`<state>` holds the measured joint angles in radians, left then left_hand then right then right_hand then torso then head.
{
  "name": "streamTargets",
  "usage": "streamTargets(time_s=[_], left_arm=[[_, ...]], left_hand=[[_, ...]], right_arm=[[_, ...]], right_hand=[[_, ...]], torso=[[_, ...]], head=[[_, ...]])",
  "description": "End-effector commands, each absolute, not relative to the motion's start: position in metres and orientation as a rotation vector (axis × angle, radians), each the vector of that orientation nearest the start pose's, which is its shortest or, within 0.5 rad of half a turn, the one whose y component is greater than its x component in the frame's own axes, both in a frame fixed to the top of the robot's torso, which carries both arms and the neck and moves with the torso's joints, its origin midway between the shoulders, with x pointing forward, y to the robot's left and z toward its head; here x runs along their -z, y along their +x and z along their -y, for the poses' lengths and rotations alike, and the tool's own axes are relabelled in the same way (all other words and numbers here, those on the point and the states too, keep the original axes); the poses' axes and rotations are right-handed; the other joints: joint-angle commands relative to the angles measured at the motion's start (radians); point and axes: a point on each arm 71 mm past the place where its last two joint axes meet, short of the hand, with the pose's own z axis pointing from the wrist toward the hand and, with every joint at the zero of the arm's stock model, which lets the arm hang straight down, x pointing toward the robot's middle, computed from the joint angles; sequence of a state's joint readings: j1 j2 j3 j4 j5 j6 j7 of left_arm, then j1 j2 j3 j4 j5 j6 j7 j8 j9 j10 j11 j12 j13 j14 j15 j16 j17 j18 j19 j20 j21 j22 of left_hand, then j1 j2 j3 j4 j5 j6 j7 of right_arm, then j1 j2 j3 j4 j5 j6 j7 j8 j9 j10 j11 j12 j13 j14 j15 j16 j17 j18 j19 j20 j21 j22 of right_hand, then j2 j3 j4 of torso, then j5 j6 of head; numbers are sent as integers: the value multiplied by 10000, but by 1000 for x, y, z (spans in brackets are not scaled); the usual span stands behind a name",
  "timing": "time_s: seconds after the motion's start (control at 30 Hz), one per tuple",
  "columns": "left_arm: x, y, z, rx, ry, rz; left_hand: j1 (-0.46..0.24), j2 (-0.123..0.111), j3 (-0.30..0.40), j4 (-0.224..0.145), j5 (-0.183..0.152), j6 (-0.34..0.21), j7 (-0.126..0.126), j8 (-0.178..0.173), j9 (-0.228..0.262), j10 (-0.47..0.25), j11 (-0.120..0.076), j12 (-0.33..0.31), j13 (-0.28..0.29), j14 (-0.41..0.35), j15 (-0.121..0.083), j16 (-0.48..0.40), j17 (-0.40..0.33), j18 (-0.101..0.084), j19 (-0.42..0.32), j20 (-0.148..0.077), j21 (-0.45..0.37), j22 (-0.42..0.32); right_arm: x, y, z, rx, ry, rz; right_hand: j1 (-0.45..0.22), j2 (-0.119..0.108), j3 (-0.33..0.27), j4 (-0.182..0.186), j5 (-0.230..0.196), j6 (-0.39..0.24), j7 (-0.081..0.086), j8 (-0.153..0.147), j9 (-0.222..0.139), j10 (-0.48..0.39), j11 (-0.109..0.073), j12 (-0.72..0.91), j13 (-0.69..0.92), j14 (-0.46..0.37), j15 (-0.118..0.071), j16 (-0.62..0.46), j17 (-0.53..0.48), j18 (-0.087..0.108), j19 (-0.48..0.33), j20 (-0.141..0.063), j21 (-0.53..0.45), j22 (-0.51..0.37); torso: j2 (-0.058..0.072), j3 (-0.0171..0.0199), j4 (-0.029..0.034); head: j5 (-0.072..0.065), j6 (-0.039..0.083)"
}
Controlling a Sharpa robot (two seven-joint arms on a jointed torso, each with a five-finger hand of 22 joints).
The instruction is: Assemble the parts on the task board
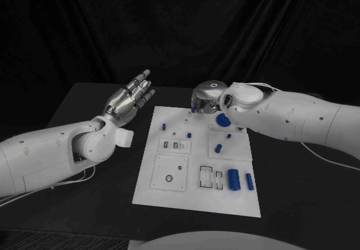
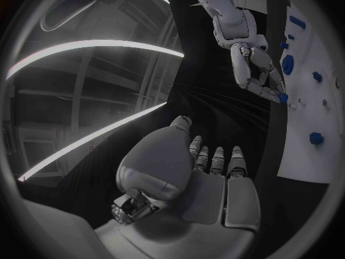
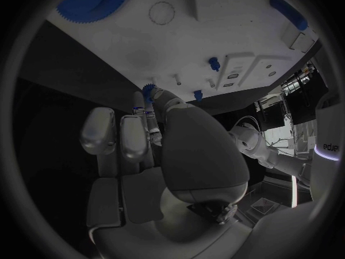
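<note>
Right hand (image 1: 208, 99) sits near the top middle of the head view, at the far edge of the task board (image 1: 196, 200), pinching a small blue gear (image 3: 149, 90) in its fingertips. It looks light, hard and slippery; hold its toothed rim. Left hand (image 1: 129, 100) is spread, empty.

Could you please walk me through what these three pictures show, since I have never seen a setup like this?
It is a two-armed robot at a black table. One picture looks down from its head; the two round ones come from cameras at its wrists. On the table lies a white board carrying small blue parts, such as a large gear and a cylinder. The left hand is raised beside the board, fingers apart, holding nothing. The right hand is at the board's far edge, pinching a small blue gear.
</note>
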<state>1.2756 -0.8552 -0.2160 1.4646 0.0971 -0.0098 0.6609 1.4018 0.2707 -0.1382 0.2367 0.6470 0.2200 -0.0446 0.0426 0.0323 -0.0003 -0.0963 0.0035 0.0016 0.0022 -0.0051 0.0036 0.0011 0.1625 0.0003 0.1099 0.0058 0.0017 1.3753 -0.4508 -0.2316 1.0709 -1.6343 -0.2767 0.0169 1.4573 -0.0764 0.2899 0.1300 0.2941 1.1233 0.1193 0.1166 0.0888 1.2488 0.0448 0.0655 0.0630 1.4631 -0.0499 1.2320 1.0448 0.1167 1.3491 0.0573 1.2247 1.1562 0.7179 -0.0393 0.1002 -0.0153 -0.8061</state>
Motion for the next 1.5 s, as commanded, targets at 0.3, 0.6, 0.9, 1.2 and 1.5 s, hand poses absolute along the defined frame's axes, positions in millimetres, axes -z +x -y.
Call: streamTargets(time_s=[0.3,0.6,0.9,1.2,1.5], left_arm=[[189,486,-223,18801,-10115,-13353],[189,486,-223,18815,-10118,-13383],[189,486,-222,18845,-10131,-13439],[190,486,-222,18922,-10153,-13542],[190,486,-221,18945,-10158,-13570]], left_hand=[[89,-15,41,-16,39,61,36,44,15,3,49,-35,-16,-22,79,-36,-11,139,-3,57,-58,-17],[87,-13,48,-18,40,54,43,43,14,3,57,-35,-16,-22,83,-36,-11,139,-3,62,-58,-17],[84,-7,59,-21,41,46,55,43,12,3,70,-35,-16,-22,92,-36,-11,140,-3,71,-58,-17],[75,11,82,-22,40,77,77,53,17,3,93,-35,-16,-22,112,-36,-11,141,-3,94,-58,-17],[73,12,87,-23,39,72,80,53,16,3,97,-35,-16,-22,115,-36,-11,141,-3,101,-58,-17]], right_arm=[[173,562,112,-4798,-5901,-15566],[175,563,113,-4654,-5880,-15767],[178,565,117,-4415,-5768,-15985],[183,565,116,-4352,-5771,-16190],[188,563,113,-4424,-5837,-16326]], right_hand=[[-90,2,52,24,23,196,-216,33,597,-40,30,-53,-14,271,74,56,8,-169,18,70,70,16],[-85,-11,81,23,-2,150,-218,-7,600,-108,38,-64,-19,267,60,58,4,-165,13,74,75,36],[-65,-27,141,14,7,65,-196,-79,601,-222,59,-65,-20,258,90,70,17,-169,2,92,80,68],[-56,-52,184,3,-2,6,-180,-133,605,-310,89,-67,-20,244,95,66,7,-166,-16,107,74,84],[-91,-61,206,28,-118,-39,-175,-179,610,-381,103,-61,-17,228,95,68,8,-166,-28,113,76,109]], torso=[[72,6,130],[42,3,120],[25,-1,102],[17,1,89],[22,12,95]], head=[[-60,22],[-34,-6],[-22,-21],[-23,-114],[-36,-195]])
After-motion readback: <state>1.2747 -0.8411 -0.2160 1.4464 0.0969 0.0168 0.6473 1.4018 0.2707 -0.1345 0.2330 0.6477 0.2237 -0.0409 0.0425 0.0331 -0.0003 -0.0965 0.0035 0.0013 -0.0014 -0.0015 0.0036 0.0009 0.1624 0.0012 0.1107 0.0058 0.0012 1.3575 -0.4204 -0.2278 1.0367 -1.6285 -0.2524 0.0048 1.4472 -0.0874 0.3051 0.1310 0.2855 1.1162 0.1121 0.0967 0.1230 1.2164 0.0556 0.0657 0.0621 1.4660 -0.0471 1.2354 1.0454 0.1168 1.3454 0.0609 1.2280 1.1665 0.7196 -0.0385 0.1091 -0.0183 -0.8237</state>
